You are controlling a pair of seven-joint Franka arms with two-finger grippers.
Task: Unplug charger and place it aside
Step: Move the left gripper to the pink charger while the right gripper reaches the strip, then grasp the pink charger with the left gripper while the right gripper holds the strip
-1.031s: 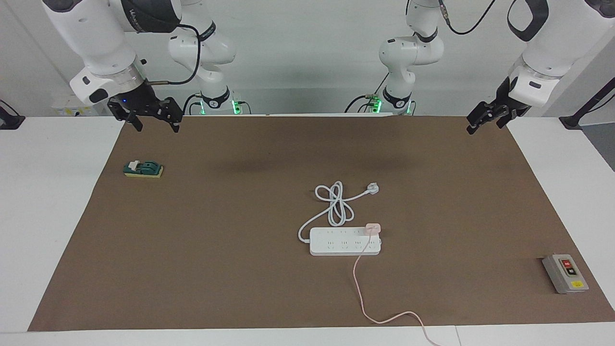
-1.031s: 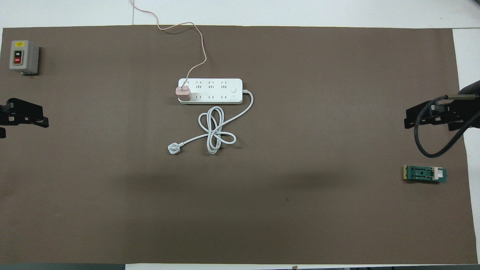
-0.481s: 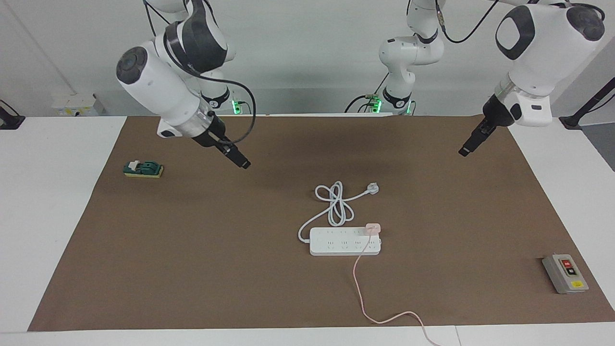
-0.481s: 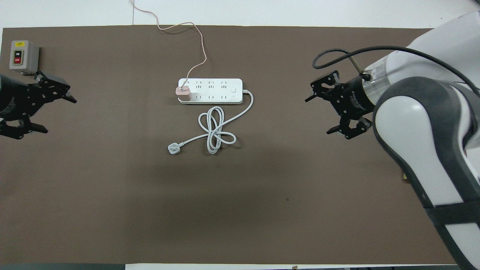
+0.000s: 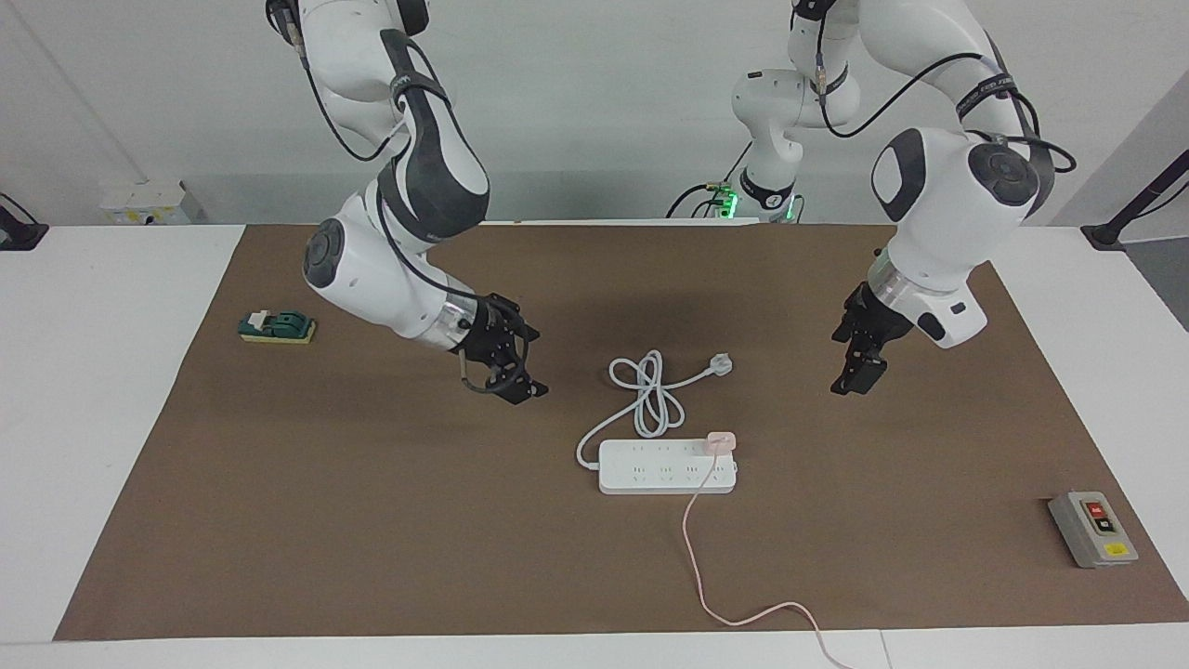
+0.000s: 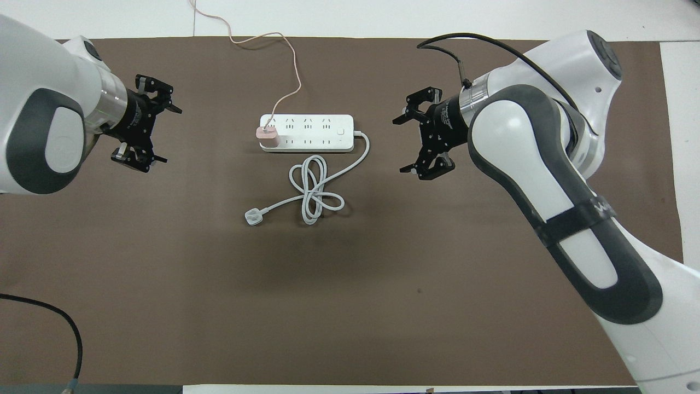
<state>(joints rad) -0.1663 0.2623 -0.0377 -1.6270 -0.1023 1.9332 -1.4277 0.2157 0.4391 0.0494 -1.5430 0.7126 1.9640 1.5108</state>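
White walls back a table (image 5: 102, 390) spread with a brown mat (image 5: 372, 520), both arms reaching out over it.

Reading across the facing view: a small green switch block (image 5: 277, 327) sits toward the right arm's end. Next, the right end effector (image 5: 506, 367) hangs over bare mat with its fingers spread apart, as the overhead view shows (image 6: 407, 145). At the middle lies the white power strip (image 5: 667, 466), its thick white cord (image 5: 650, 395) coiled on the side nearer the robots. The charger (image 5: 721, 439) is plugged upright into the strip's end socket, the end toward the left arm, and its pink cable (image 5: 706, 557) trails away from the robots off the table edge. Then comes the left end effector (image 5: 859, 367), fingers also spread (image 6: 145, 123), empty, over bare mat. Last is a grey switch box (image 5: 1093, 529) at the left arm's end.

The strip's long axis runs from one arm's end toward the other's, with an end effector off each end. I judge the left one better placed for the charger, leaving the right to steady the strip.
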